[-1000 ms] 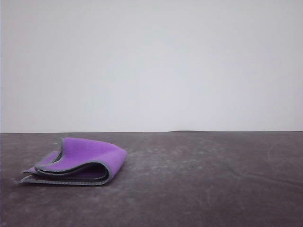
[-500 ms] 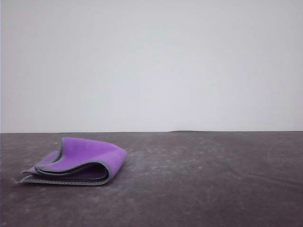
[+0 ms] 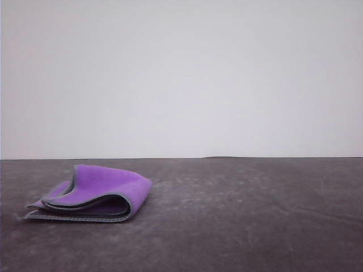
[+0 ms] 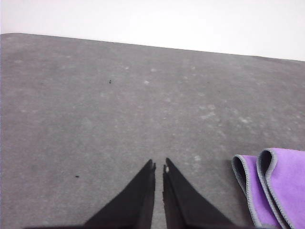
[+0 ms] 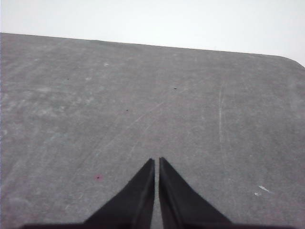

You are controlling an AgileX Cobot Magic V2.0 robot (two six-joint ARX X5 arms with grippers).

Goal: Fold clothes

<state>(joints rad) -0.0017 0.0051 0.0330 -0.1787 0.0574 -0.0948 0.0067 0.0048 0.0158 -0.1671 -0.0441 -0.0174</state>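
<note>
The clothes (image 3: pixel 93 194) are one small cloth lying folded in layers on the left of the dark grey table (image 3: pixel 238 221), purple face outward with a light grey hem along its edges. In the left wrist view the cloth's folded edges (image 4: pixel 271 188) lie just to one side of my left gripper (image 4: pixel 158 165), which is shut with nothing in it and hangs over bare table. My right gripper (image 5: pixel 156 161) is also shut and empty, above bare table away from the cloth.
A plain white wall (image 3: pixel 181 79) rises behind the table's far edge. The grey tabletop (image 5: pixel 143 109) stretches wide to the right of the cloth, marked with faint scuffs and specks. A rounded table corner (image 5: pixel 293 59) appears in the right wrist view.
</note>
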